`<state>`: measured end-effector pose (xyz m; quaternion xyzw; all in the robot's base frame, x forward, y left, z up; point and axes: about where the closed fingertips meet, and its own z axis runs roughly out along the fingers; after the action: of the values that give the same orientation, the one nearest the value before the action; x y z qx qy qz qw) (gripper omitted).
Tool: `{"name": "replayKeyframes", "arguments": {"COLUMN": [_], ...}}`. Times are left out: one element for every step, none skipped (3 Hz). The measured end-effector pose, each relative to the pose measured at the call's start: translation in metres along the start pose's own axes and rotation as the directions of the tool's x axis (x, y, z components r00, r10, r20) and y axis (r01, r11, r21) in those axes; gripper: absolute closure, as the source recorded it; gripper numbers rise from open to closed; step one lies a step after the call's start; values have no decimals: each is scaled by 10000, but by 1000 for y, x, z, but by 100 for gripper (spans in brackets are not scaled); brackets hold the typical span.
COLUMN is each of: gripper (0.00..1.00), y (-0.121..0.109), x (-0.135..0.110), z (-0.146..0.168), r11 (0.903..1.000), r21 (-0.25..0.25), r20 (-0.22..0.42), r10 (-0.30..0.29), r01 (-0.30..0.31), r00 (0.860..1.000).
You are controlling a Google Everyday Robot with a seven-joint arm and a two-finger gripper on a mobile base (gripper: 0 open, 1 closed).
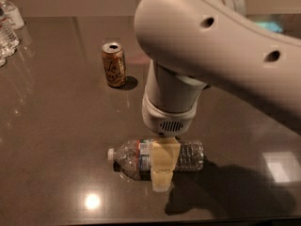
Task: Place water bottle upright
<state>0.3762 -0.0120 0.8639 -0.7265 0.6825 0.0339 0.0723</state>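
The water bottle (128, 160) lies on its side on the dark table (56, 126), white cap pointing left, with its coloured label band near the neck. My gripper (162, 169) hangs straight down from the large white arm (211, 46) and sits over the middle of the bottle, its cream-coloured tip covering part of the body just right of the label. The bottle's right end (190, 155) shows past the gripper.
A gold drink can (114, 64) stands upright behind and to the left of the bottle. Several clear bottles with white labels (7, 27) stand at the far left edge. The table's front edge runs well below the bottle.
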Motion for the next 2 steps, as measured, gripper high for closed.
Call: {"name": "replayKeyframes", "arguments": {"gripper": [0, 0], "y": [3, 7], "x": [-4, -6], "z": [15, 26], "r11": [9998, 9993], "r21": [-166, -371], "r20": [-235, -476], "r10": [64, 92], "r01": [-68, -110], "r00": [9997, 9988]}}
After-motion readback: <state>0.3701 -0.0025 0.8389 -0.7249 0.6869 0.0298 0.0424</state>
